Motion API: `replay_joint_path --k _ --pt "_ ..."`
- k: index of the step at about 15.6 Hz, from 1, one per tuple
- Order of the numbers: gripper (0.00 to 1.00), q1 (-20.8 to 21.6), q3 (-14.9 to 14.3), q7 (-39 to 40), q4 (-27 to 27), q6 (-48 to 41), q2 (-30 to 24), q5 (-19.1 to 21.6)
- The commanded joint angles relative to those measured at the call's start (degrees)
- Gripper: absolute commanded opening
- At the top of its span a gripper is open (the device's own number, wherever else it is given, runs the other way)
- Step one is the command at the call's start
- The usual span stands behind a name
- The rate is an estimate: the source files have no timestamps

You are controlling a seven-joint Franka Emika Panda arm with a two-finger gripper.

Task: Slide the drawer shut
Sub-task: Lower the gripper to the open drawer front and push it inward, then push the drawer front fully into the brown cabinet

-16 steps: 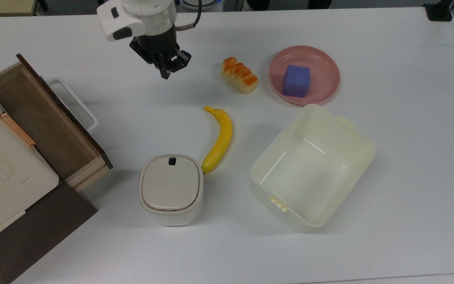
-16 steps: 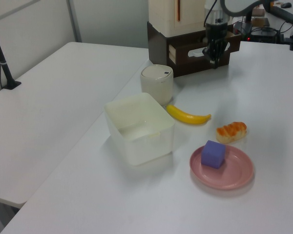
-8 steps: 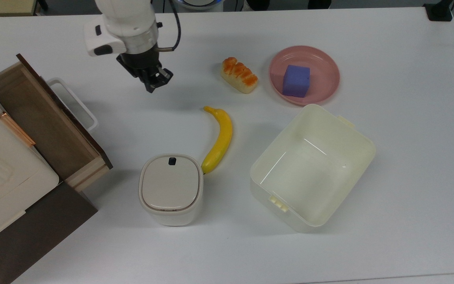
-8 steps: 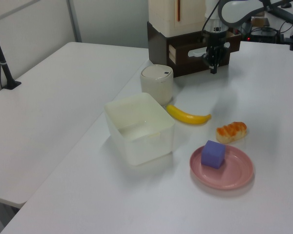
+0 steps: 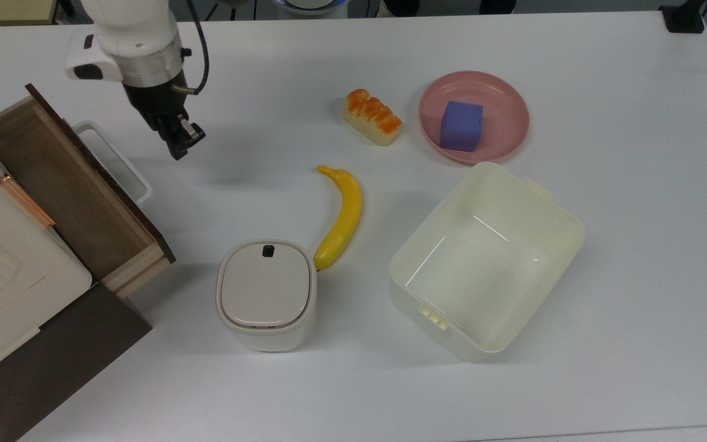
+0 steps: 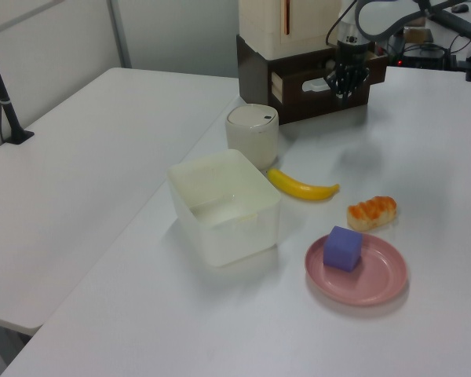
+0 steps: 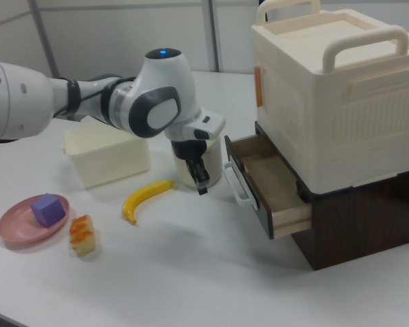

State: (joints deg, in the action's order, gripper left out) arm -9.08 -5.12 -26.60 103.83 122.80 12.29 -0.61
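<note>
drawer (image 5: pixel 65 184) sits pulled out of the dark cabinet at the top view's left, white loop handle (image 5: pixel 117 161) facing the counter (image 5: pixel 390 393). hand (image 5: pixel 180 145) hovers just right of the handle in the top view, fingers look together, holding nothing. best bet: drop to handle height, square up to the dark front panel (image 7: pixel 244 184), push straight along the slide axis near panel centre so it doesn't rack.

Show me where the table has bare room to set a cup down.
Widest bare stretch: the top view's right, beyond the cream tub and pink plate. Also open along the top view's bottom edge. Crowded between the drawer, lidded bin and banana.
</note>
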Motion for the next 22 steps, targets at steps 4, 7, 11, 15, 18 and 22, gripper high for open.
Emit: replay_joint_path --k 4,7,11,15,18,22 --pt "0.00 -1.2 -2.7 -2.8 -1.2 4.7 2.0 -1.9" --pt "0.00 -1.2 -4.2 -2.8 -2.8 5.2 3.6 -2.0" --pt "0.00 -1.3 -5.2 -2.7 -6.1 5.6 5.9 -2.4" --pt "0.00 -1.3 -6.6 -2.7 -6.4 10.6 7.3 -2.4" --pt "0.00 -1.3 -7.3 -2.7 -7.1 12.0 8.4 -2.9" --pt "0.00 -1.5 -7.4 -2.7 -7.1 15.7 9.2 -3.6"
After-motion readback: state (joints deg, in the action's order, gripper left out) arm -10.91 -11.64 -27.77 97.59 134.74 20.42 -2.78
